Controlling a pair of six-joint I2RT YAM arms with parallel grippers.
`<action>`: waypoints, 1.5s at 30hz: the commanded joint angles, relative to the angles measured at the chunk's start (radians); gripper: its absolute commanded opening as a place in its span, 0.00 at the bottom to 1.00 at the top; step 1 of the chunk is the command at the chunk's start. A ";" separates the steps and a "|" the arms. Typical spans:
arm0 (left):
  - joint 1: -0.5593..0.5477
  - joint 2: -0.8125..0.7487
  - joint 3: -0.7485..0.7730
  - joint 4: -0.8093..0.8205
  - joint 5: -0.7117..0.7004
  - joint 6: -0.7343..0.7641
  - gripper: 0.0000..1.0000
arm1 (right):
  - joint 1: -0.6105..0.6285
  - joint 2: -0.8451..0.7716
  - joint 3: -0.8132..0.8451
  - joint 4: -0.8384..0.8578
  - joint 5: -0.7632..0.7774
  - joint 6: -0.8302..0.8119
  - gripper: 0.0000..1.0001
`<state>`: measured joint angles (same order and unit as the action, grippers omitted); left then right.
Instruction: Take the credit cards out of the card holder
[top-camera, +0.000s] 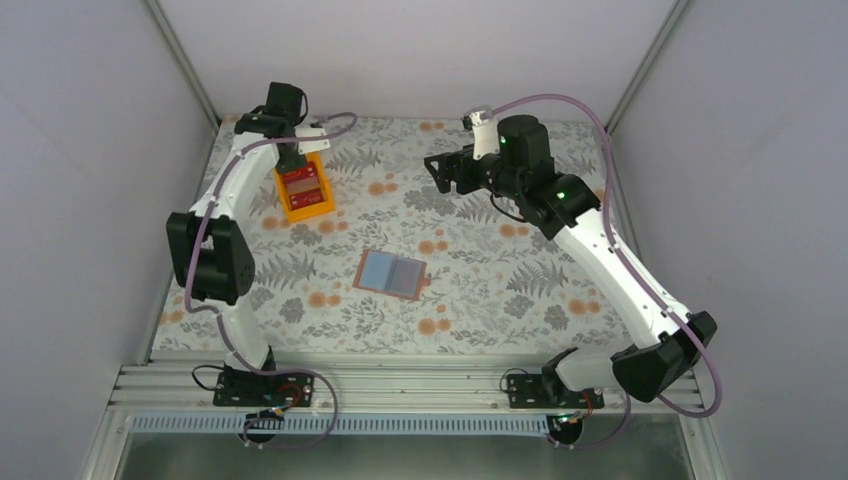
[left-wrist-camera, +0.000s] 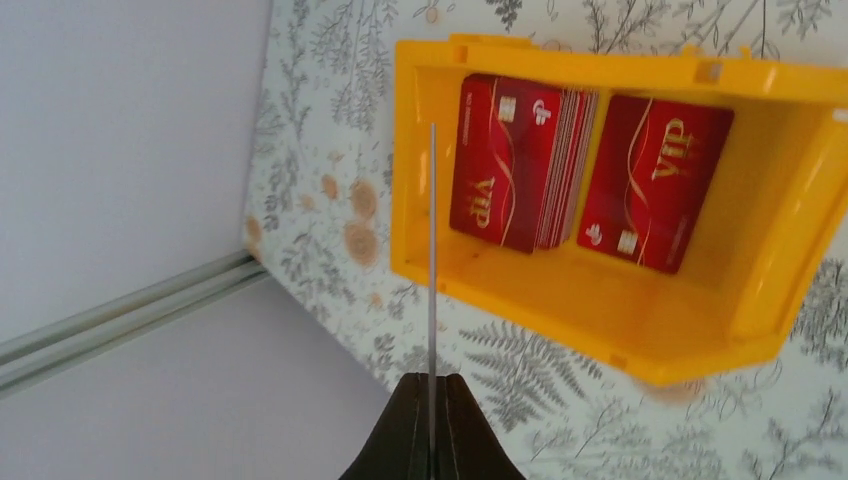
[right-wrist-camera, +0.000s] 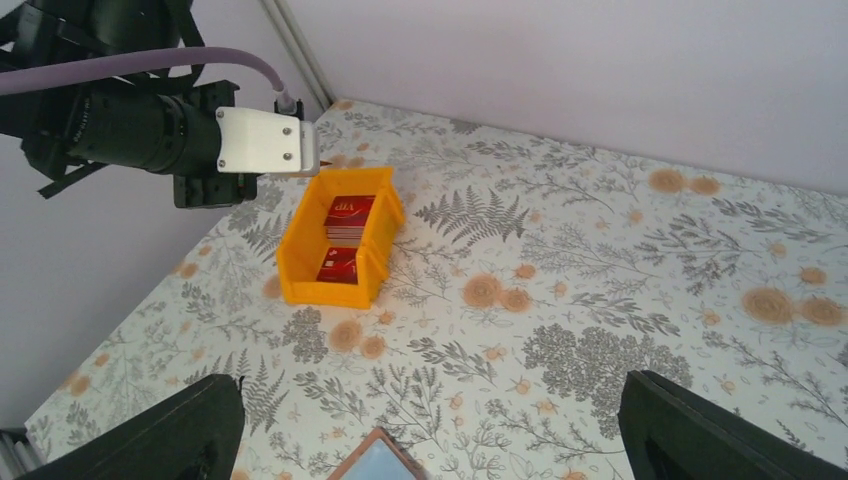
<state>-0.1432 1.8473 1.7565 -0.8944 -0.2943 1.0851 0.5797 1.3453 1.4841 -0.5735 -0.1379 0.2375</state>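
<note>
While the left gripper (left-wrist-camera: 432, 398) hangs at the far end of the orange plastic tray (left-wrist-camera: 600, 320), its jaws are pressed together on a thin card (left-wrist-camera: 432, 250). The card is seen edge-on in the left wrist view, so its colour cannot be told. Its edge crosses one wall of the tray in that view; whether it touches the tray cannot be told.

The tray stands on the far left part of the fern-patterned counter (top-camera: 500, 290). It contains:
- a stack of red plastic cards (left-wrist-camera: 510, 160) with gold "VIP" lettering, lying in one half;
- a single red card (left-wrist-camera: 655, 180) of the same print, just beside the stack.

The tan-brown bifold card holder (top-camera: 392, 273) lies open and flat near the middle of the counter, light blue lining facing up. It is well apart from the tray and from both grippers.

The right gripper (right-wrist-camera: 432, 385) is raised over the far right part of the counter and faces the tray. Its jaws stand wide apart. One corner of the card holder shows at the lower edge of the right wrist view, between the two fingers.
</note>
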 joint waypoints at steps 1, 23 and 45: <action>0.003 0.077 0.040 0.037 0.038 -0.109 0.02 | -0.031 0.015 -0.014 0.008 -0.001 -0.016 0.95; 0.033 0.295 0.004 0.223 -0.104 -0.135 0.02 | -0.111 0.151 0.035 0.012 -0.112 -0.031 0.96; 0.033 0.313 0.056 0.226 -0.119 -0.126 0.44 | -0.143 0.149 0.026 0.014 -0.176 -0.044 0.96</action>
<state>-0.1139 2.1555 1.7336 -0.6228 -0.4335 0.9882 0.4477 1.4971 1.4899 -0.5728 -0.2958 0.2077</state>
